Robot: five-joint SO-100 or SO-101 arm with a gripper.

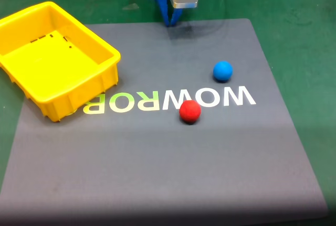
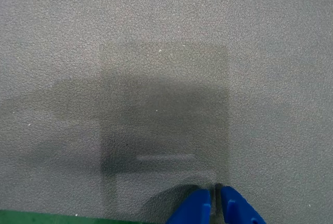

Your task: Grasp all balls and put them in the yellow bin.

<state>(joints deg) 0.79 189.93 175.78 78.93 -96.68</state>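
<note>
In the fixed view a mat (image 1: 157, 152) covers most of the table (image 1: 304, 27). The bin (image 1: 31, 82) sits at its left edge, partly overhanging onto the table. Two balls lie right of centre on the mat: one (image 1: 222, 71) farther back and to the right, the other (image 1: 190, 111) nearer and to the left, both well apart from the bin. The gripper (image 1: 172, 22) hangs over the mat's far edge, behind both balls. In the wrist view, its fingertips (image 2: 195, 208) enter from the bottom edge, just above the mat (image 2: 166, 26).

Grey mat (image 1: 157, 152) with lettering, on green tabletop (image 1: 299, 21), seemingly.
</note>
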